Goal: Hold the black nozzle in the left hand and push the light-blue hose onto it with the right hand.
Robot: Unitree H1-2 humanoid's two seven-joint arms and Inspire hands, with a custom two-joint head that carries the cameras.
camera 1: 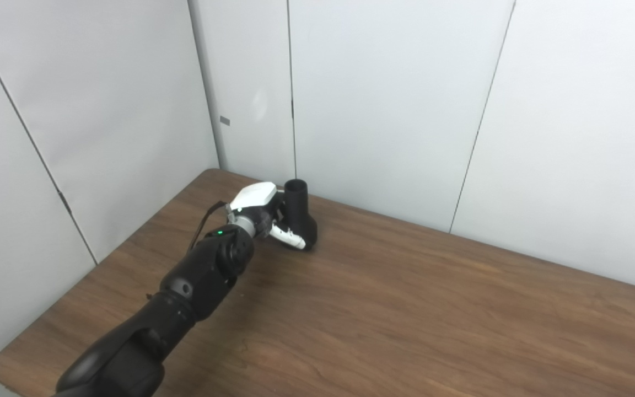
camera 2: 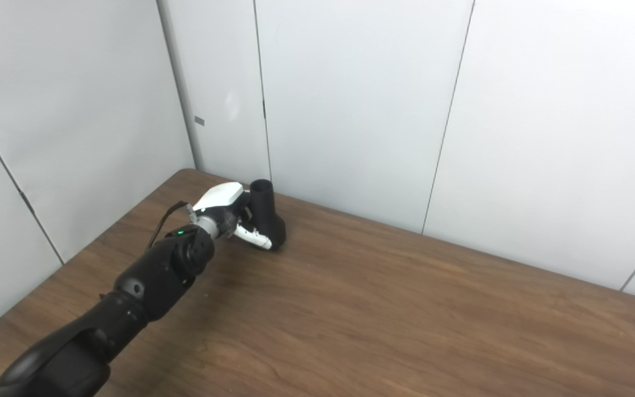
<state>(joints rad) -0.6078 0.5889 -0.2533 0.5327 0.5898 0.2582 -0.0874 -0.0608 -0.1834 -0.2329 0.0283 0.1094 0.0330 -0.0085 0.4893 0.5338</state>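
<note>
Reaching toward the far left corner of the brown wood-grain surface (camera 1: 405, 309), our left hand (camera 1: 262, 212), white-shelled with dark fingers, sits against the black plastic nozzle (camera 1: 300, 215), a short upright tube flaring to a wider base.

- Nozzle: stands upright near the back edge, close to the white panelled wall (camera 1: 394, 110). Base appears to rest on the surface, open mouth up.
- Left hand: fingers curl around the nozzle's lower body from the left, one white-tipped finger (camera 1: 290, 238) lying across the base. We read it as closed on the nozzle, though how firm the hold is cannot be told from either view.
- Right hand: not in view.
- Light-blue hose: not visible anywhere in either view; we cannot say where it lies.

Risks from here, as we judge them:
- The hold is low, on the flared base. A push from the hose onto the narrow top could lever the nozzle over or twist it in the fingers.
- If the hand only brushes the nozzle and has not yet clamped, lifting could tip it toward the wall.
- The nozzle sits far left and far back. Mating there would force a long cross-body reach from the right arm, with poor alignment; bringing it toward the middle first looks safer.
- With the hose unseen, the right hand may need a search first.
</note>
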